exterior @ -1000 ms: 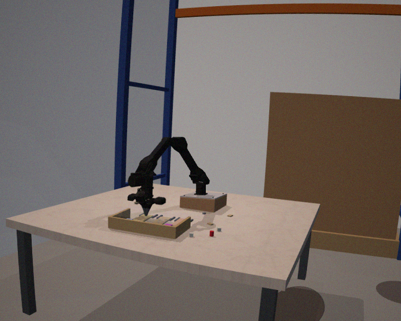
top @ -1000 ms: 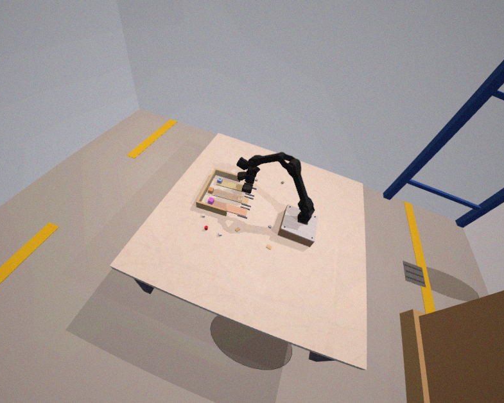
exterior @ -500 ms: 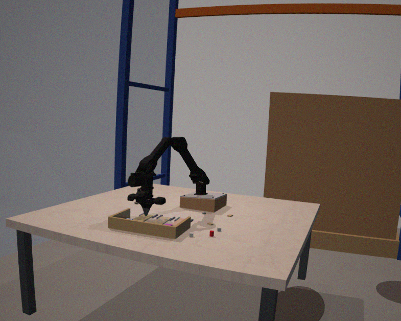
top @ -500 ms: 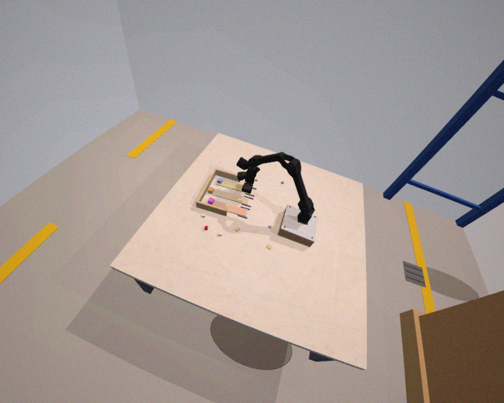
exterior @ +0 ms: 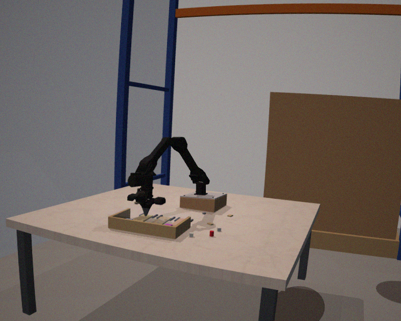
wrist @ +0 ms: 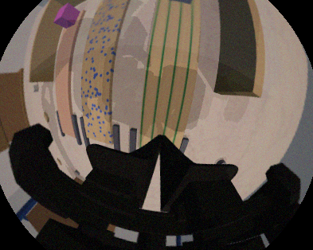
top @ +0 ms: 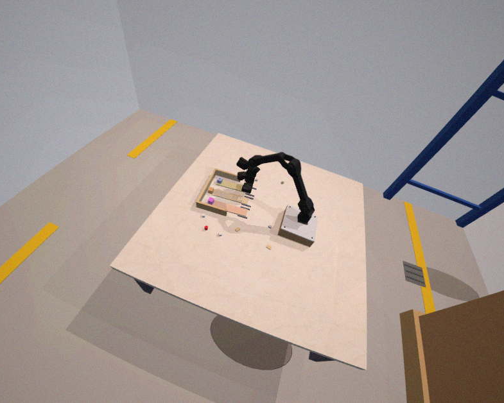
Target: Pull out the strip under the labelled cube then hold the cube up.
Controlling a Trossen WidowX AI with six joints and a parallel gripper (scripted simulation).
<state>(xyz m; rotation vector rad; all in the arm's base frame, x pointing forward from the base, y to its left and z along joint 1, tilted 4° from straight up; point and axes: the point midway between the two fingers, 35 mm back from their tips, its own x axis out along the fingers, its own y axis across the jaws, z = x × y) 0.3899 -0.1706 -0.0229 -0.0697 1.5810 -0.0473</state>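
Observation:
A blue cube (top: 219,180), an orange cube (top: 210,190) and a magenta cube (top: 210,200) (wrist: 67,16) rest at the far ends of three strips in a wooden tray (exterior: 142,227) (wrist: 260,60). The blue cube is on the green-striped strip (top: 230,185) (wrist: 166,52), the orange one on the blue-dotted strip (wrist: 99,80), the magenta one on the plain pink strip (top: 237,210) (wrist: 64,80). No label can be made out on any cube. My gripper (exterior: 145,214) (wrist: 162,138) is shut and empty, pointing down above the outer end of the green-striped strip.
Dark guide bars (wrist: 116,137) flank the outer strip ends. A red cylinder (top: 205,227) (exterior: 211,233), a small wooden block (top: 237,229) (exterior: 210,223) and several other small bits lie beside the tray. The arm's base box (top: 296,237) (exterior: 197,203) stands across the table.

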